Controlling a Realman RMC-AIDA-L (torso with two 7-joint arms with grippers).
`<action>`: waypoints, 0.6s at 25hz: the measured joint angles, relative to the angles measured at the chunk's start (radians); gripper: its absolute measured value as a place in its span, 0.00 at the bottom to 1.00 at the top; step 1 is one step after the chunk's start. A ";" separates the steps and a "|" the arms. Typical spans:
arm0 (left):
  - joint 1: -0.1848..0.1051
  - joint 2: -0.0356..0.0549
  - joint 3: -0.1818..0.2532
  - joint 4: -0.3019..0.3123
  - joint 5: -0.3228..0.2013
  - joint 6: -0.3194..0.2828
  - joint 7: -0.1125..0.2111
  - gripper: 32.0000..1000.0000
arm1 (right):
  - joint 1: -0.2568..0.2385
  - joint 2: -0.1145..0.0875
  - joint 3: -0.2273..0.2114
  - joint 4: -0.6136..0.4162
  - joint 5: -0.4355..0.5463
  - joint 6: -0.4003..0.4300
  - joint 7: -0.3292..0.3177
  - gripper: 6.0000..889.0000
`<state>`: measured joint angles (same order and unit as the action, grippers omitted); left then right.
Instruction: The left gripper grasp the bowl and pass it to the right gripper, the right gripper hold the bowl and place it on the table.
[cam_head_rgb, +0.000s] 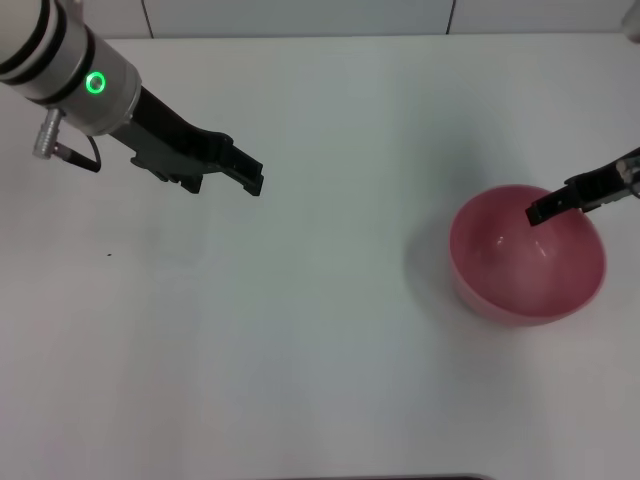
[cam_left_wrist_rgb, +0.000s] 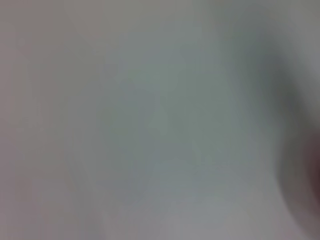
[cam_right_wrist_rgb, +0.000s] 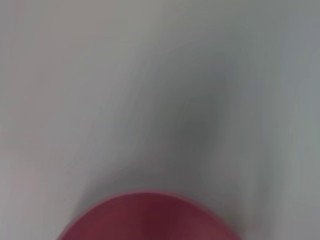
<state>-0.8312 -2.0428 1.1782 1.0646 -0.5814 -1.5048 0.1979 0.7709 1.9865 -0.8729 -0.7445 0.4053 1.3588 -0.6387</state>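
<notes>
Seen from the head camera, the round, deep pink-red plastic bowl (cam_head_rgb: 527, 255) sits upright on the large white matte table (cam_head_rgb: 300, 350), toward the robot's right. The slim black right gripper (cam_head_rgb: 545, 209) reaches over its rim from the right edge; whether its fingers grip the rim cannot be told. The black two-finger left gripper (cam_head_rgb: 250, 178), empty, its fingers wide open, hovers well apart at far left. The right wrist camera shows only the bowl's smooth curved rim (cam_right_wrist_rgb: 147, 215) against the table; the left wrist camera shows blurred surface.
</notes>
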 joint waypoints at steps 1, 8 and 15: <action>0.000 0.0001 -0.001 0.000 0.000 0.000 0.000 0.86 | 0.001 0.000 0.001 -0.010 0.004 0.010 0.000 0.97; 0.004 0.0012 -0.001 0.000 0.000 0.000 0.000 0.86 | -0.004 0.007 0.002 -0.128 0.009 0.103 0.018 0.97; 0.015 0.0023 -0.003 0.006 0.000 -0.006 0.002 0.86 | -0.002 0.010 0.024 -0.255 0.028 0.208 0.043 0.97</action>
<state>-0.8163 -2.0404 1.1750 1.0709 -0.5814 -1.5113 0.2002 0.7685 1.9962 -0.8494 -0.9996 0.4337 1.5666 -0.5953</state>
